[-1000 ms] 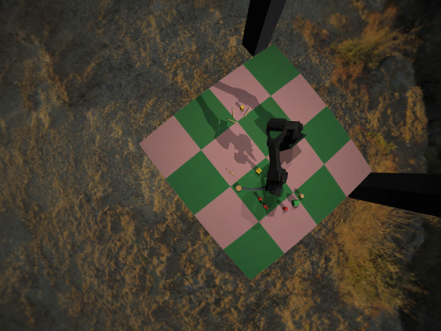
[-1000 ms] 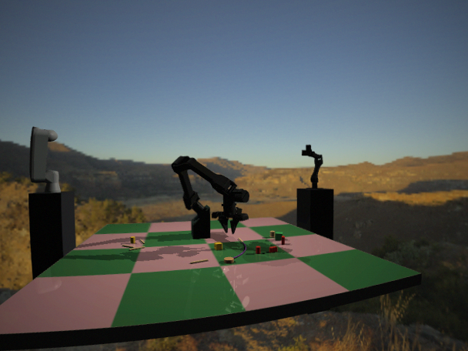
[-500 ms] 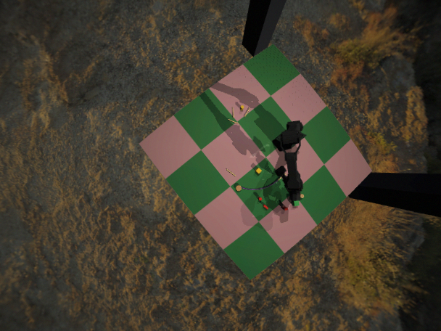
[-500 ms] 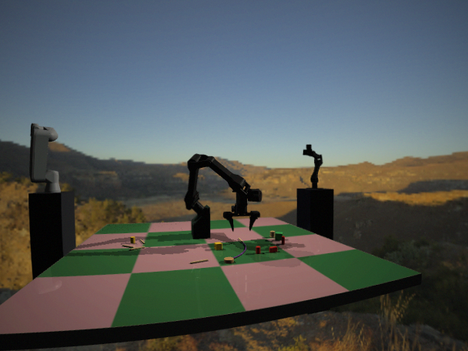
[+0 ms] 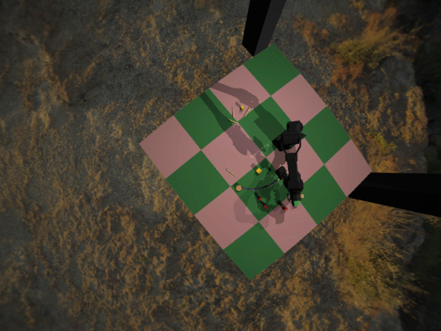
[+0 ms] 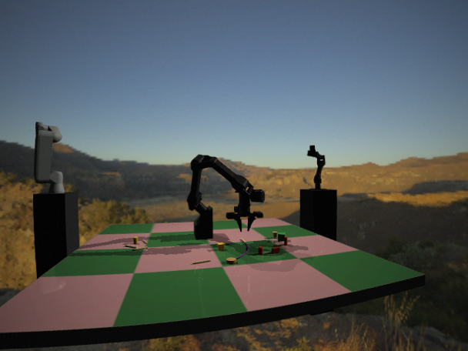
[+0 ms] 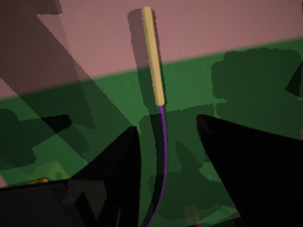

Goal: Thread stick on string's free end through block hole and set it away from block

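Observation:
The stick (image 7: 151, 55) (image 6: 243, 241) on the purple string (image 7: 163, 144) (image 5: 261, 186) (image 6: 244, 252) lies flat on the table, across a pink and green square border. The string runs to the round wooden button (image 5: 238, 188) (image 6: 231, 260). My gripper (image 7: 166, 127) (image 6: 245, 228) (image 5: 282, 175) hangs above the string just behind the stick, fingers partly apart and holding nothing. The yellow block with a hole (image 5: 258, 170) (image 6: 220, 246) stands on the table to the left of the gripper. In the overhead view the arm hides the stick.
Red pieces (image 5: 265, 207) (image 6: 260, 250) (image 6: 275, 249), a green cube (image 5: 297, 204) (image 6: 281, 236) and a small wooden cylinder (image 5: 302, 196) (image 6: 275, 234) lie right of the string. One loose stick (image 5: 231, 172) (image 6: 201, 262) lies left of the button. More sticks (image 5: 233, 120) and a yellow cylinder (image 5: 241, 107) (image 6: 135, 239) lie far left.

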{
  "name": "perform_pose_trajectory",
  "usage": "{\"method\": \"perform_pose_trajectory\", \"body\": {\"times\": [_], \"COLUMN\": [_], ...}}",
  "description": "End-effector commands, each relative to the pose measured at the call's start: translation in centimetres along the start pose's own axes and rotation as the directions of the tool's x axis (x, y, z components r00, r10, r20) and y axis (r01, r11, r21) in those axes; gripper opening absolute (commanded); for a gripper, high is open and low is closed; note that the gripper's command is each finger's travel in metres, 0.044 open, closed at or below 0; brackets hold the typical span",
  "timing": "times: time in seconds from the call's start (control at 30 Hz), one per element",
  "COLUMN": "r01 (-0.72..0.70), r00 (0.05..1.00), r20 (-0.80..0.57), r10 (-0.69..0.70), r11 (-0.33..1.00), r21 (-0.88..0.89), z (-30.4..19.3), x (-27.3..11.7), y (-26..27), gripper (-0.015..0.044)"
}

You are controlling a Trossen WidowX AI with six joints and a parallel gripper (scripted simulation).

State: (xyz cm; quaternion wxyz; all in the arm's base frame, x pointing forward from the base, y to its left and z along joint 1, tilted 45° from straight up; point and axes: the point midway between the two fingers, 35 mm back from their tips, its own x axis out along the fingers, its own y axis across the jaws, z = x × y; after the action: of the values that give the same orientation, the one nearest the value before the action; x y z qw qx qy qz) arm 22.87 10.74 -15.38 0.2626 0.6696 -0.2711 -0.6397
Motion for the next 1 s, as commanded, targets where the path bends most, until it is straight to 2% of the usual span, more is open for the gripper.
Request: {"method": "perform_pose_trajectory", "body": {"times": [0.0, 0.37, 0.97], "r01": [0.004, 0.004, 0.004], "r00": [1.000, 1.000, 1.000], "r20": [0.003, 0.003, 0.002], "r10": [-0.004, -0.004, -0.004], "r11": [1.000, 1.000, 1.000], "r21": [-0.003, -0.003, -0.003], "z": [0.0, 0.0, -0.1], "x": [0.0, 0.3, 3.3], "y": [-0.1, -0.1, -0.2], "gripper": [0.0125, 0.0125, 0.0125]}}
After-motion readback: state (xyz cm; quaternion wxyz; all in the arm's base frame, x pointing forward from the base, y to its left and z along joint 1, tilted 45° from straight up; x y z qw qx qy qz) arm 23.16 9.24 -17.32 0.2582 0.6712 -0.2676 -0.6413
